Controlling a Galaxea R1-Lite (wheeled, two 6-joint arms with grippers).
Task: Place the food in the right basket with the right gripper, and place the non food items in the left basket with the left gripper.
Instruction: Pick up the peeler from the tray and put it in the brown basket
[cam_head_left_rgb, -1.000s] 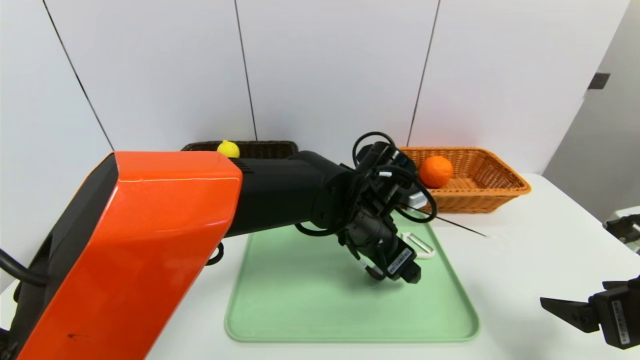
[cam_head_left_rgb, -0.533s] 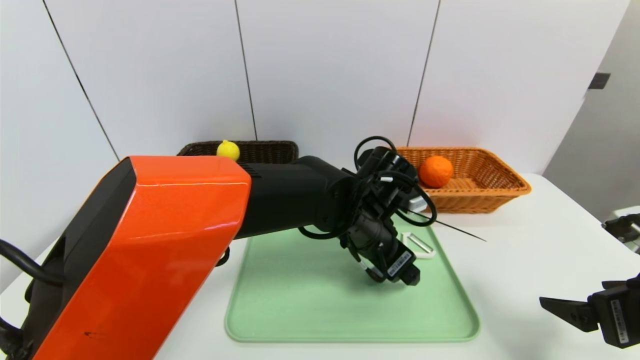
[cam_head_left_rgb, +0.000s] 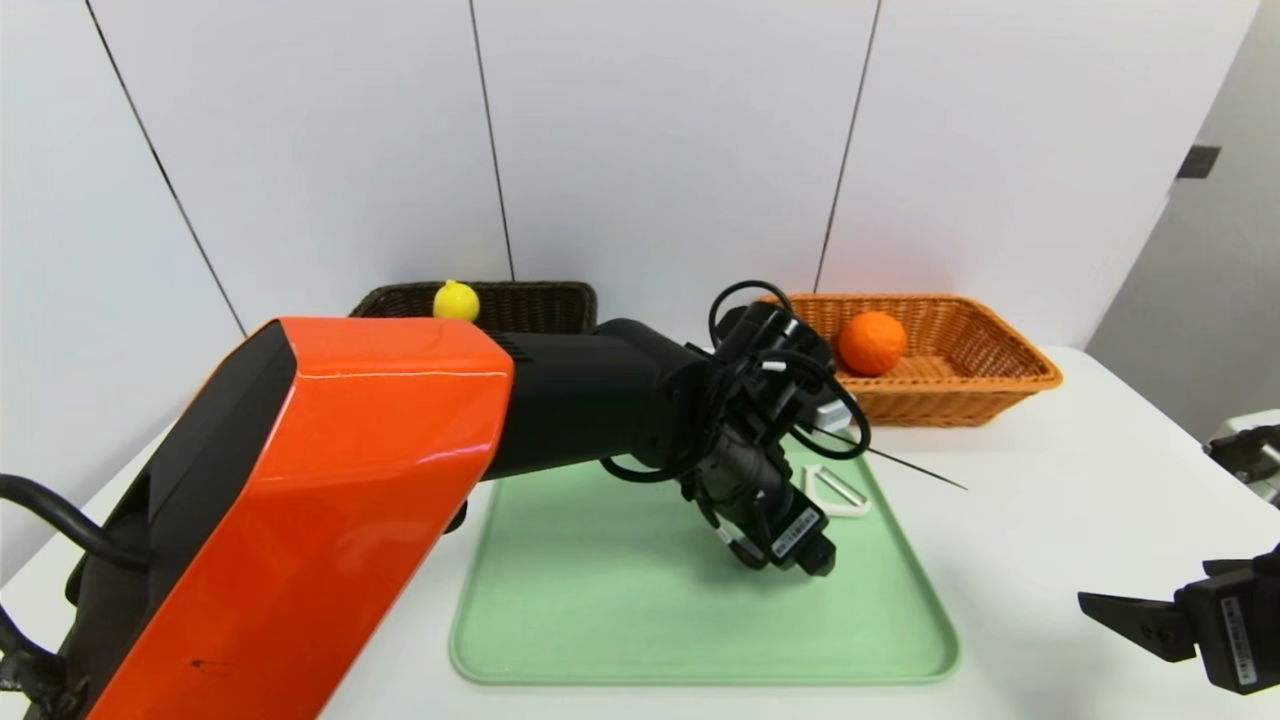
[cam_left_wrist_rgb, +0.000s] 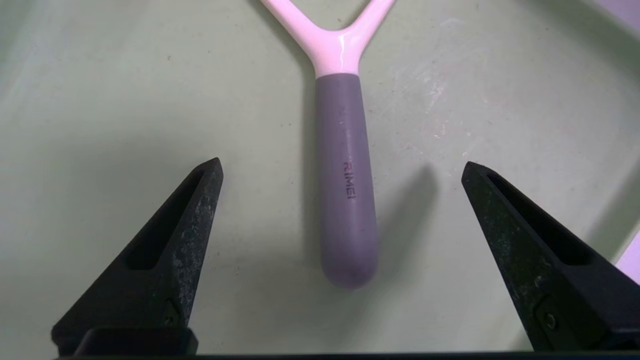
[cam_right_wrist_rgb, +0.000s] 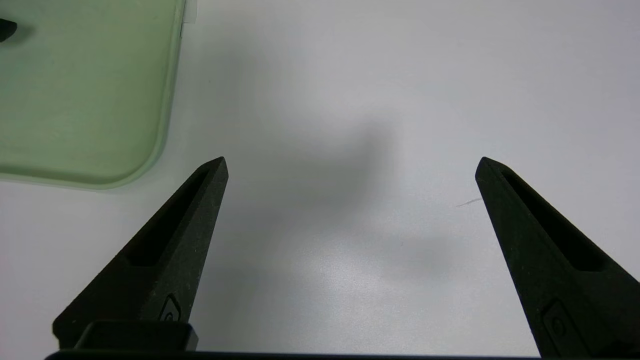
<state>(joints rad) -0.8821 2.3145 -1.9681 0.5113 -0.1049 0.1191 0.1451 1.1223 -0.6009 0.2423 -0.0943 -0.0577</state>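
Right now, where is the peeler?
In the head view the peeler lies flat on the green tray, toward its far right edge, in front of the orange basket. The open left gripper hovers over its grey handle.

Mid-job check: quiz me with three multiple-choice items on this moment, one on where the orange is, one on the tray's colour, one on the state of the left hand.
1. Where is the orange?
A. in the orange-tan basket
B. on the tray
C. in the dark basket

2. What colour is the tray?
A. blue
B. pale green
C. red

3. The left hand is:
A. shut on the peeler
B. open, astride the peeler handle
C. holding the orange

Answers:
1 A: the orange sits inside the orange-tan basket.
2 B: the tray is pale green.
3 B: the left hand has its fingers wide apart on either side of the peeler, not touching it.
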